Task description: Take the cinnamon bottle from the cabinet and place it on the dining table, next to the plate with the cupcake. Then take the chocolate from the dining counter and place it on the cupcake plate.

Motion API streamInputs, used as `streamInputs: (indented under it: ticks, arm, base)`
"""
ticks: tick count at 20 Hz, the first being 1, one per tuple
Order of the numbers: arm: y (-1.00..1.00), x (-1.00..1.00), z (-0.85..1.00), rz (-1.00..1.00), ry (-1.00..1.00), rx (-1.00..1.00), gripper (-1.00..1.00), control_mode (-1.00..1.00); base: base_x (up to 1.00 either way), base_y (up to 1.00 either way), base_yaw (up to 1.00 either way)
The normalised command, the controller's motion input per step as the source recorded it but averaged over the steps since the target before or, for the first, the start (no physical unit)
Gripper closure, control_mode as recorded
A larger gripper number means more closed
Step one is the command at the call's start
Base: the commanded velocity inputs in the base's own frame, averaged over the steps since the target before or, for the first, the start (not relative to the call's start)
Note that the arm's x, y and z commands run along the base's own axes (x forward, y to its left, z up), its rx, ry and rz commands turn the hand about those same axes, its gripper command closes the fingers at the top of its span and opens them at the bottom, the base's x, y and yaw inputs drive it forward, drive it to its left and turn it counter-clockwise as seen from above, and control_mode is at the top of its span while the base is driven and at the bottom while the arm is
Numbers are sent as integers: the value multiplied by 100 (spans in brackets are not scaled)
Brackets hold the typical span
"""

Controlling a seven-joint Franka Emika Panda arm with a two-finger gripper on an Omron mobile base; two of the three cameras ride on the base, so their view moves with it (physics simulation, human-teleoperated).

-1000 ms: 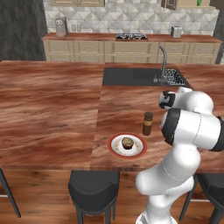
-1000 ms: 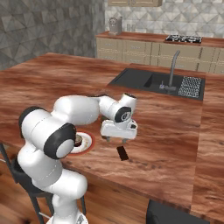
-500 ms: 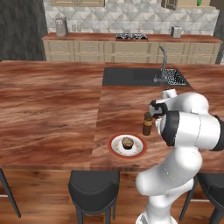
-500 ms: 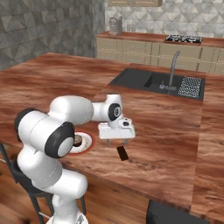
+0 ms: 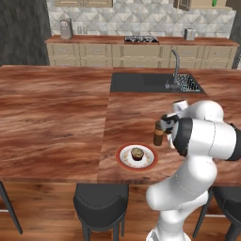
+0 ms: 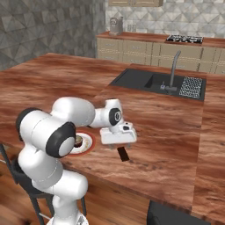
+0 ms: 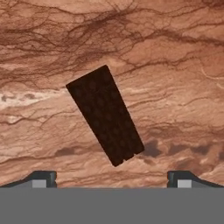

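The chocolate (image 7: 105, 114), a flat dark brown slab, lies askew on the wood-grain dining table (image 7: 175, 65), directly below my gripper (image 7: 111, 179). The gripper is open, its fingertips (image 7: 41, 178) wide apart and touching nothing. From the right base view my hand hovers just above the chocolate (image 6: 123, 154) with the gripper (image 6: 117, 143) pointing down. The cinnamon bottle (image 5: 158, 133) stands upright on the table (image 5: 56, 108), just right of the red-rimmed plate (image 5: 123, 159) that holds the cupcake (image 5: 137, 153). My arm hides part of the plate (image 6: 89, 141) and cupcake (image 6: 78, 141).
A black sink (image 5: 150, 82) with a steel tap (image 5: 175, 66) sits behind the work spot. Black stools (image 5: 101, 200) stand below the table's near edge. Tan drawer units and a stove line the far wall.
My hand has swung left and lowered toward the table above the chocolate. The bottle, plate and chocolate have not moved.
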Motion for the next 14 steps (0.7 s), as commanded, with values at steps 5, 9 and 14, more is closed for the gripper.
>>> streamInputs:
  ticks: [5,9,14]
  arm:
    - [-15,8,-15,6,-3,0,-100,-100]
    - [0,22,-21,18,-15,0,-100,-100]
    - [0,17,-13,17,-16,0,-100,-100]
  base:
    - [0,0,0]
    - [0,0,0]
    - [0,0,0]
